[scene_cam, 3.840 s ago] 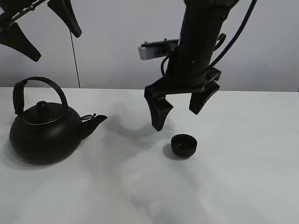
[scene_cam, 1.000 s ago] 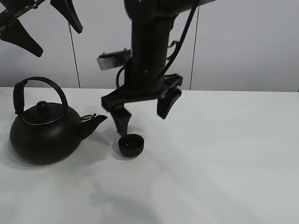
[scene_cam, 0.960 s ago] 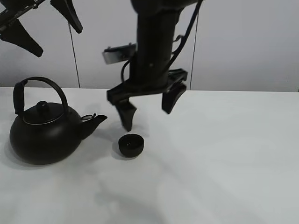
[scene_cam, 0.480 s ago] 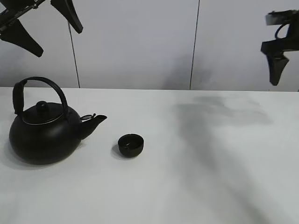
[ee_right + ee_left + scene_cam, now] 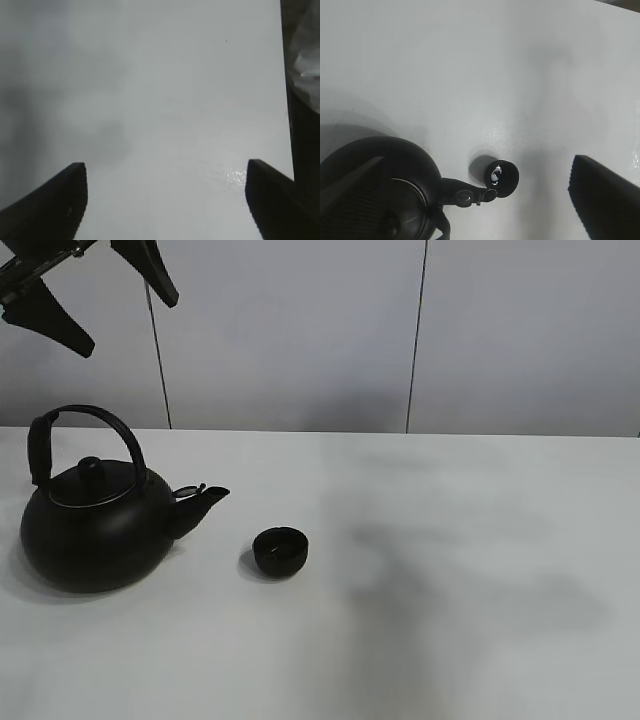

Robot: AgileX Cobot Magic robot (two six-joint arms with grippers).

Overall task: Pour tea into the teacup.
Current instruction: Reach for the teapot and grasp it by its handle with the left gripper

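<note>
The small matte black teacup (image 5: 280, 551) stands upright on the white table, just right of the spout of the big black kettle (image 5: 95, 520) with its arched handle. In the left wrist view the teacup (image 5: 501, 178) sits beside the kettle's spout (image 5: 467, 194). My left gripper (image 5: 95, 295) is open and empty, high above the kettle at the top left; its fingers (image 5: 605, 200) frame the left wrist view. My right gripper (image 5: 165, 200) is open and empty over bare table; it is out of the exterior view.
The white table (image 5: 450, 570) stretches right of the teacup. In the right wrist view a dark edge and a crumpled pale thing (image 5: 305, 60) lie beyond the table's side.
My right arm has left the teacup, risen and swung away to the right until out of the exterior view. The teacup stays near the kettle's spout. The left arm has not moved.
</note>
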